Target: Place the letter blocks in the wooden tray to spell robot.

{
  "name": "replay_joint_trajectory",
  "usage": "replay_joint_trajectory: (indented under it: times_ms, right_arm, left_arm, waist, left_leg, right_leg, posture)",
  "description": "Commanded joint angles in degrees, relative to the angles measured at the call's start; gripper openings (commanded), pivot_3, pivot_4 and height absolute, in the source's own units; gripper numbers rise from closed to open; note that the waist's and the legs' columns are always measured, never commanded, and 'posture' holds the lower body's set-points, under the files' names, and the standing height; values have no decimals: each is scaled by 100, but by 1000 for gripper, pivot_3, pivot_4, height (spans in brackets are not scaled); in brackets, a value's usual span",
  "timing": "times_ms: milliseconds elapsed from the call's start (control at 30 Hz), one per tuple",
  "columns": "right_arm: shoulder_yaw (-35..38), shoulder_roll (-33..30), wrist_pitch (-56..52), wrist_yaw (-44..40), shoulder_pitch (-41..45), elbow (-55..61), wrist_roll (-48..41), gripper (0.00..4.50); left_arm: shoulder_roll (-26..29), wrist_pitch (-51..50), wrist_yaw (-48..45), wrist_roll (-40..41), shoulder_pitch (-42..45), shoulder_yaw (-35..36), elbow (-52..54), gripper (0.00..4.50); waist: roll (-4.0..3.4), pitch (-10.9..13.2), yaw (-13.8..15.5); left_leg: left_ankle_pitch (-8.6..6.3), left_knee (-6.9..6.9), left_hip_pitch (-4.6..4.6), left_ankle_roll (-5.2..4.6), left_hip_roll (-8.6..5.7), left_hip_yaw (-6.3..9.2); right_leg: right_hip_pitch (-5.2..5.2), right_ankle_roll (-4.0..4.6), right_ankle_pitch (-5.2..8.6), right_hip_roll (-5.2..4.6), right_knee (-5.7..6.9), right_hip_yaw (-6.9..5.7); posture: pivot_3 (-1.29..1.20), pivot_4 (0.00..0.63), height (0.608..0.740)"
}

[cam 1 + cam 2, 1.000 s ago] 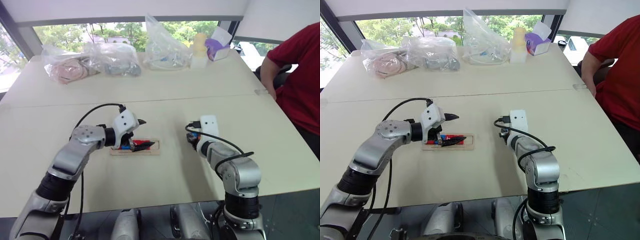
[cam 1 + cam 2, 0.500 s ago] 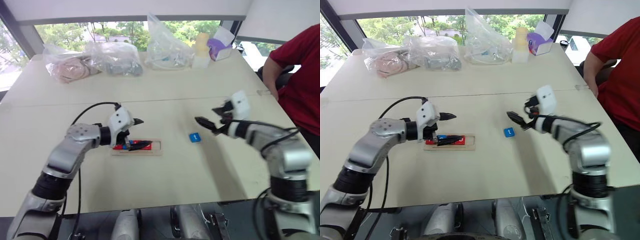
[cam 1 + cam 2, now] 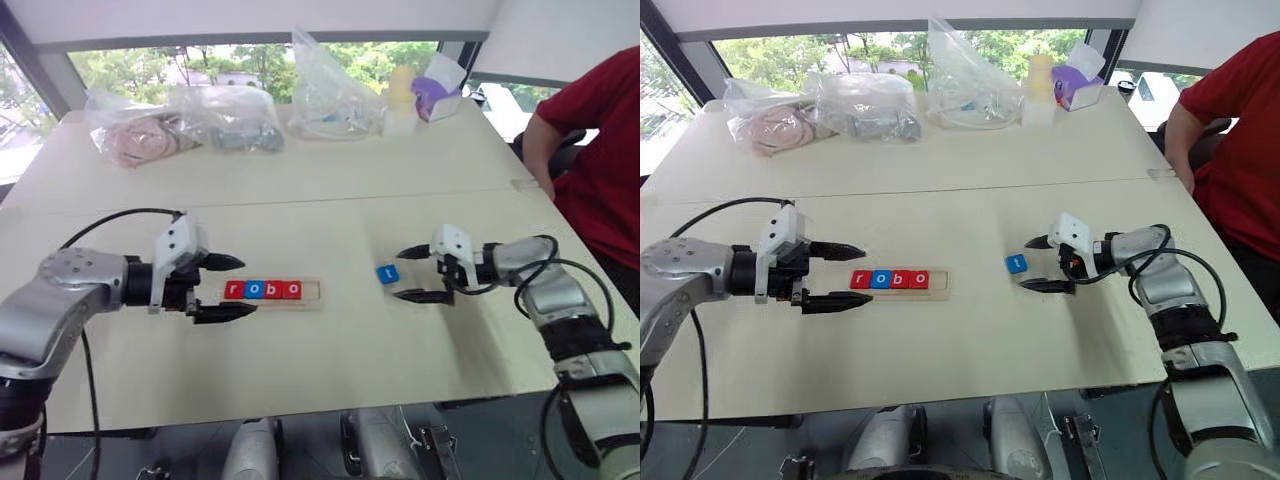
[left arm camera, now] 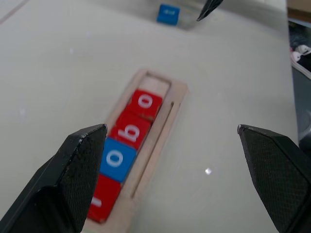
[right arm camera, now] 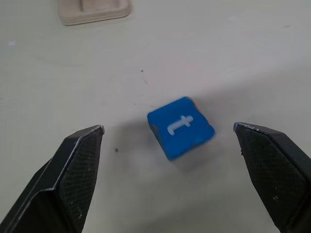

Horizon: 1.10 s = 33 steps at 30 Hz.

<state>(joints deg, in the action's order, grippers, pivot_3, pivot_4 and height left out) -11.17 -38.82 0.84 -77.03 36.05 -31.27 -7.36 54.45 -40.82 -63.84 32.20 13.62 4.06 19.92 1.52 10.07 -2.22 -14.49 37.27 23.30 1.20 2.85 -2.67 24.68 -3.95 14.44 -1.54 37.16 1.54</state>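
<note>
The wooden tray (image 3: 318,300) lies on the table just left of centre. It holds several letter blocks in a row: red r (image 3: 234,290), blue o (image 3: 253,290), red b (image 3: 272,290) and red o (image 3: 291,290). Its right-end slot is bare. The blue t block (image 3: 387,273) lies flat on the table to the tray's right. My left gripper (image 3: 249,285) is open at the tray's left end, holding nothing. My right gripper (image 3: 1024,264) is open and points left at the t block (image 5: 181,127), one finger on each side, not touching it.
Clear plastic bags (image 3: 180,120) of items, a yellow bottle (image 3: 400,100) and a purple box (image 3: 437,92) stand along the table's far edge. A person in a red shirt (image 3: 600,150) sits at the right side. Bare table lies between tray and front edge.
My left gripper drew back left off the tray, uncovering the row of blocks. My right gripper opened, left the t block on the table, swung up to the right, then came down pointing left at it.
</note>
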Motion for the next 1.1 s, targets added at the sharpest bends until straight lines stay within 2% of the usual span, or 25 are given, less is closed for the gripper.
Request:
replay_joint_trajectory:
  times_ms: [33, 167, 200, 300, 400, 433, 600, 833, 967, 1100]
  right_arm:
    - [-100, 74, 666, -192, 344, -632, 257, 4448]
    - [-171, 212, 1289, -243, 822, -1667, 506, 4448]
    - [-171, 231, 1410, -321, 882, -1827, 524, 4217]
    - [-154, 301, 1673, -366, 1024, -2137, 579, 3123]
    - [-129, 382, 1764, -362, 1077, -2206, 598, 1489]
    - [-70, 438, 1609, -337, 1083, -2095, 522, 1108]
    - [173, 658, 439, -297, 996, -1043, 53, 1108]
    - [170, 910, -1954, 139, 503, 1645, -657, 1108]
    - [-429, 1084, -3016, 876, 165, 2760, -251, 1108]
    - [-686, 1091, -3302, 1193, 50, 3113, -97, 1108]
  left_arm:
    - [22, 104, 149, -115, -2, 35, 123, 4500]
    - [5, 160, 277, -207, -15, -3, 160, 4500]
    - [12, 159, 296, -215, -34, 1, 194, 4500]
    - [56, 164, 337, -219, -116, 56, 263, 4500]
    - [92, 180, 350, -227, -187, 105, 285, 4500]
    - [112, 240, 360, -296, -194, 95, 253, 4500]
    - [64, 341, 443, -418, -75, 36, 93, 4500]
    - [44, 332, 349, -360, 25, -12, 88, 4500]
    - [96, 371, 310, -463, 7, -110, 139, 4500]
    - [46, 226, 372, -315, -71, -40, 376, 4500]
  waist:
    - [1, 3, 18]
    - [1, 3, 3]
    - [1, 3, 0]
    - [2, 3, -6]
    - [1, 3, -22]
    - [1, 3, -27]
    - [0, 4, -35]
    - [-1, 5, 21]
    - [0, 4, 24]
    - [-1, 4, 28]
  left_leg:
    - [0, 0, 3, 0, -1, 0]
    - [1, 2, -1, 1, -1, -4]
    - [2, 1, -2, 3, -1, -4]
    - [2, 2, -4, 4, -1, -3]
    - [2, 2, -7, 4, 0, -3]
    - [3, 2, -9, 4, 1, -3]
    - [6, 1, -18, 10, 2, -4]
    - [6, -2, -8, 10, 3, 0]
    - [6, -1, -7, 10, 2, 1]
    - [6, -1, -2, 11, 1, -2]
  right_leg:
    - [2, -1, 0, -2, 0, 0]
    - [-1, 0, -1, -3, 1, 1]
    - [-1, 2, 0, -3, 1, 1]
    - [-3, 1, -1, -3, 3, 1]
    - [-6, -3, -3, -3, 5, 2]
    - [-6, -7, -6, -2, 6, 2]
    - [-7, -7, -11, 0, 18, 6]
    - [-1, -12, -12, -3, 18, 1]
    - [1, -10, -12, -2, 18, -2]
    - [6, 6, -3, -3, 18, -2]
  posture:
    - [0, 150, 738]
    - [0, 150, 738]
    - [0, 150, 738]
    - [0, 150, 738]
    - [0, 150, 738]
    - [0, 150, 738]
    - [0, 150, 738]
    - [0, 150, 738]
    - [0, 150, 738]
    - [0, 150, 738]
